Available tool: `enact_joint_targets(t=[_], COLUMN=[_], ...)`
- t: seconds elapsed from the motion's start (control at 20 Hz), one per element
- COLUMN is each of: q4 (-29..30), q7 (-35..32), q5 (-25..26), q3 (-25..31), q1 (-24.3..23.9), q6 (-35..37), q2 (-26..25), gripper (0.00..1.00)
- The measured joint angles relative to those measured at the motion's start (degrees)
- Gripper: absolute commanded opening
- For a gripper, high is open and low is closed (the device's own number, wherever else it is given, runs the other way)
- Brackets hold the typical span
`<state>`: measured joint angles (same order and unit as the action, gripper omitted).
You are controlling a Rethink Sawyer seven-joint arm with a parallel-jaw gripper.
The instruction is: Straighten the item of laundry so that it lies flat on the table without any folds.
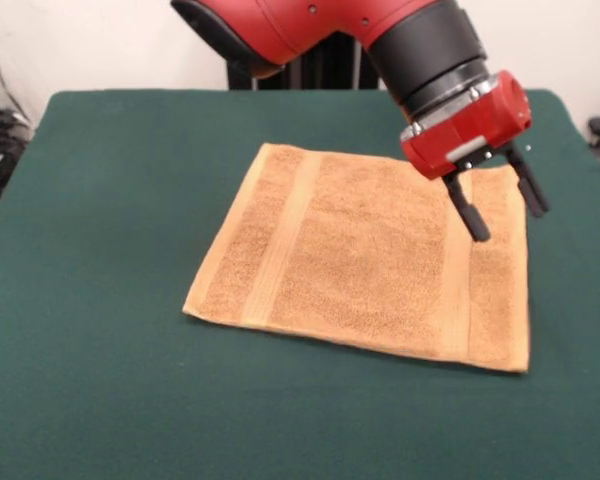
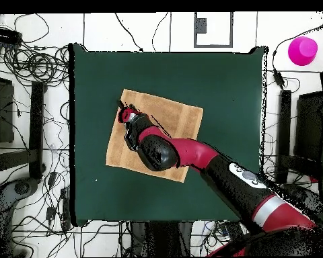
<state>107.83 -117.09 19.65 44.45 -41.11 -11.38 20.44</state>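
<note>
- A small, roughly square golden-tan terry towel (image 1: 365, 265) (image 2: 178, 111) is lying spread out near the middle of a large rectangular table covered in dark green felt-like cloth (image 1: 100, 200) (image 2: 225, 80).
- The towel is lying flat in the front view, turned at a slight angle to the table's edges, with green cloth showing on all sides of it.
- Two flat woven bands are running across the towel, one near each of two opposite edges.
- A red and black robot arm (image 1: 310, 25) (image 2: 191, 153) is reaching over the towel from the table's far side in the front view.
- The arm's black two-fingered claw (image 1: 507, 207) (image 2: 124, 112) is hanging above the towel, over the band nearest the towel's right edge in the front view.
- The claw's fingers are standing spread apart, gripping nothing, and their tips are appearing to hover well clear of the towel.
- In the overhead view a bright pink rounded object (image 2: 303, 50) is sitting off the table, well apart from the towel.
</note>
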Motion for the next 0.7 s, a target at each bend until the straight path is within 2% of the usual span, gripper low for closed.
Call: enact_joint_targets(t=[0.7], q4=[0.0], q7=[0.0], q5=[0.0], q3=[0.0], q1=[0.1], q6=[-0.7], q2=[0.5], gripper=[1.0])
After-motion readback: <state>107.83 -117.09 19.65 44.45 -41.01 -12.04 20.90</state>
